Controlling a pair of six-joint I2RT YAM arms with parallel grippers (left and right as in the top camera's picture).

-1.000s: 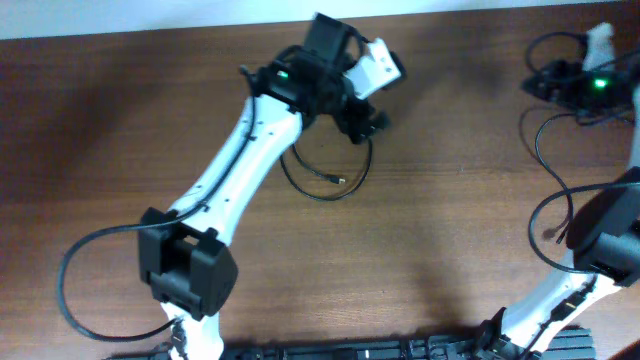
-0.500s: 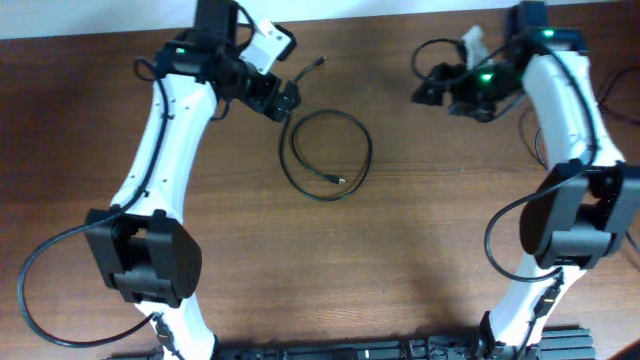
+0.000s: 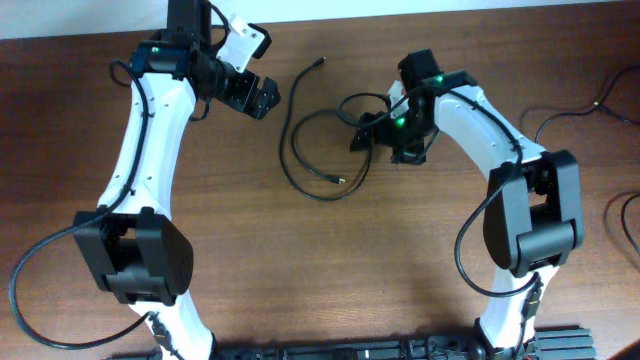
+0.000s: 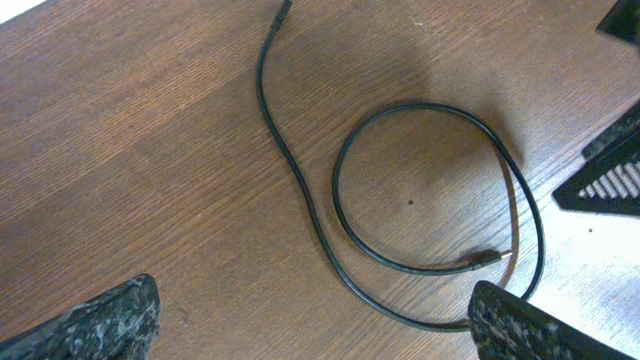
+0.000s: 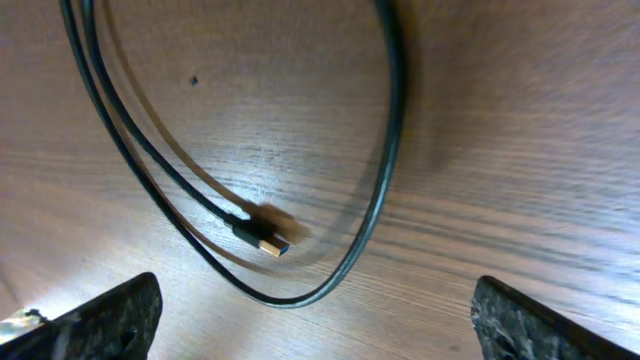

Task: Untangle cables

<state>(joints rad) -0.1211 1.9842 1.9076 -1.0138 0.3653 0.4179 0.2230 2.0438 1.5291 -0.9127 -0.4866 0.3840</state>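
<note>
One thin black cable [image 3: 296, 150] lies on the wooden table as a loose loop. Its tail runs up to a small plug [image 3: 320, 62], and a second plug end [image 3: 340, 181] lies inside the loop. My left gripper [image 3: 255, 95] is open and empty, up and left of the loop. Its wrist view shows the cable [image 4: 300, 185] ahead of the open fingers [image 4: 315, 330]. My right gripper [image 3: 366, 135] is open at the loop's right side. Its wrist view shows the cable [image 5: 385, 150] and a USB plug [image 5: 265, 240] just ahead of the open fingers [image 5: 330, 320].
Thin black wires [image 3: 575, 108] run across the table at the far right. A thicker arm wire [image 3: 25, 275] loops at the lower left. The table's back edge [image 3: 450, 12] runs along the top.
The left arm has swung left, off the loop, so the cable's tail now shows. The right arm has come in from the far right to the loop's right side.
</note>
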